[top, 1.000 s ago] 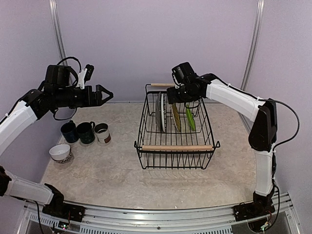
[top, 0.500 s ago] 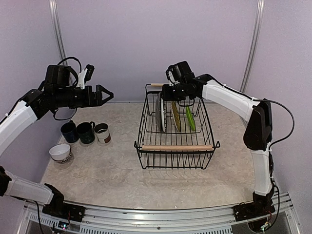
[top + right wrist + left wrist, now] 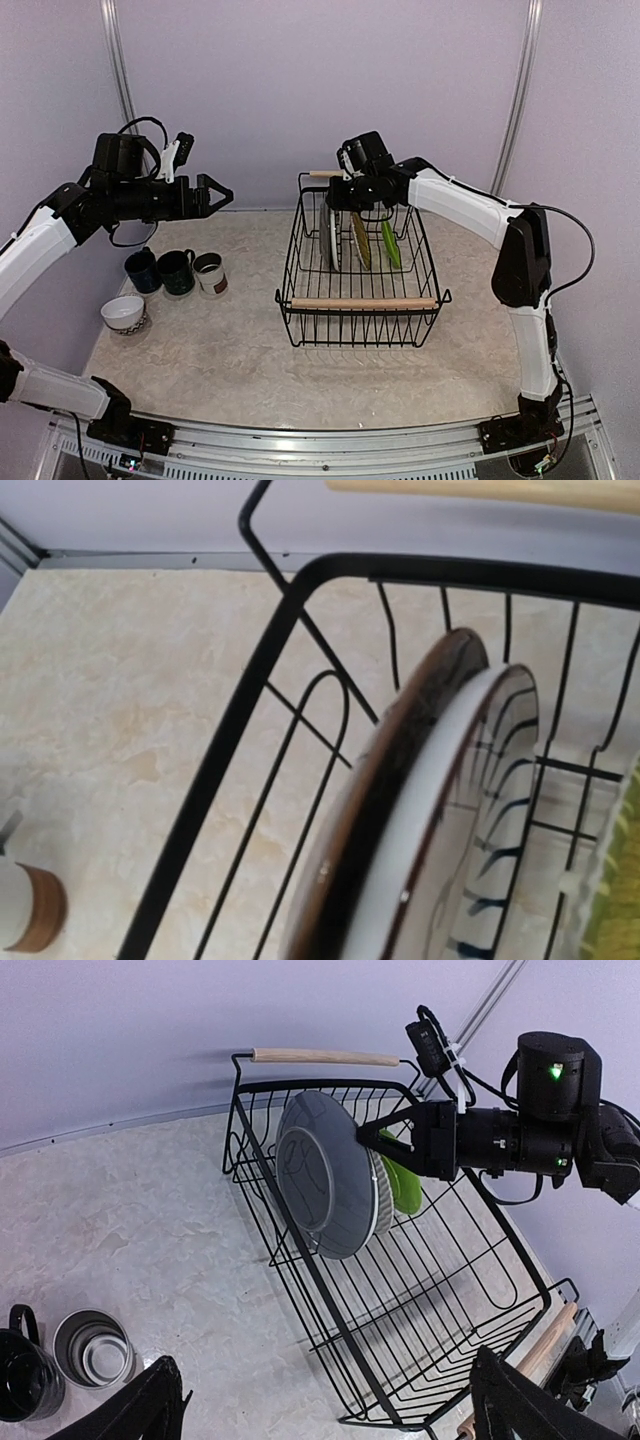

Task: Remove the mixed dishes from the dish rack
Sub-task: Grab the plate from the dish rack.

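Observation:
The dish rack [image 3: 362,301] stands mid-table with dishes upright in it: a grey dish [image 3: 328,232] at the left, a black-and-white striped plate [image 3: 485,810] against it, an olive patterned dish [image 3: 361,241] and a lime-green plate [image 3: 390,243]. My right gripper [image 3: 337,197] is at the top rims of the grey dish and striped plate. In the left wrist view its fingers [image 3: 372,1128] straddle that rim, and whether they are clamped on it does not show. My left gripper [image 3: 222,193] hangs open in the air, left of the rack and holding nothing.
On the table left of the rack stand a navy mug [image 3: 142,270], a dark green mug [image 3: 177,271], a white-brown cup [image 3: 210,274] and a white bowl [image 3: 124,313]. The rack's wooden handles [image 3: 365,302] run across its near and far ends. Walls close off the back and sides.
My right gripper has shifted left along the dish tops to the leftmost rims and its jaws have narrowed. The left arm and the dishes have not moved.

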Controlling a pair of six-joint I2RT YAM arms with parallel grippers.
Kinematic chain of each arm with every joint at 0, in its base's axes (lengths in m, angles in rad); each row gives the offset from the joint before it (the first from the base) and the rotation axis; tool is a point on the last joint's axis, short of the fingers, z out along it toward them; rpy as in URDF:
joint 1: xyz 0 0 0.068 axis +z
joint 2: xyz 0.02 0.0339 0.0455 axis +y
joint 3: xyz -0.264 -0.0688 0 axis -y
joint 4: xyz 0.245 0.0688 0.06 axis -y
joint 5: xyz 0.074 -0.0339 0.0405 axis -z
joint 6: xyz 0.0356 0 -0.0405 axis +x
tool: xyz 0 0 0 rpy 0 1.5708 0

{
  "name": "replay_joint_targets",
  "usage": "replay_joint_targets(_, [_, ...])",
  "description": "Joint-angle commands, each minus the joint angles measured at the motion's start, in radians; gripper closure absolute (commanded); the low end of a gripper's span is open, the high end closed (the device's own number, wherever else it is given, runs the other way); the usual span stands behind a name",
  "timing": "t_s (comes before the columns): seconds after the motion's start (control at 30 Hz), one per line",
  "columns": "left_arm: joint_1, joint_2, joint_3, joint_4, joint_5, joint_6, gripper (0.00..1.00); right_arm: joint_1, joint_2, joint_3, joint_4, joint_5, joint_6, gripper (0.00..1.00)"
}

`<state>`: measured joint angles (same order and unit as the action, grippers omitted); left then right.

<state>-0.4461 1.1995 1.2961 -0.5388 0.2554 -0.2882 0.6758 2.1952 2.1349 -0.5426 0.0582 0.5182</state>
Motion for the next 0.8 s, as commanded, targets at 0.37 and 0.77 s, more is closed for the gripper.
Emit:
replay_joint_targets(0.37, [-0.006, 0.005, 0.009, -0.010, 0.020, -0.013, 0.05, -0.006, -0.013, 0.034, -0.009, 0.031, 0.025, 0.58])
replay_joint_targets(0.77, [-0.006, 0.018, 0.014, -0.016, 0.025, -0.017, 0.05, 0.029, -0.018, 0.049, -0.026, 0.031, 0.018, 0.70])
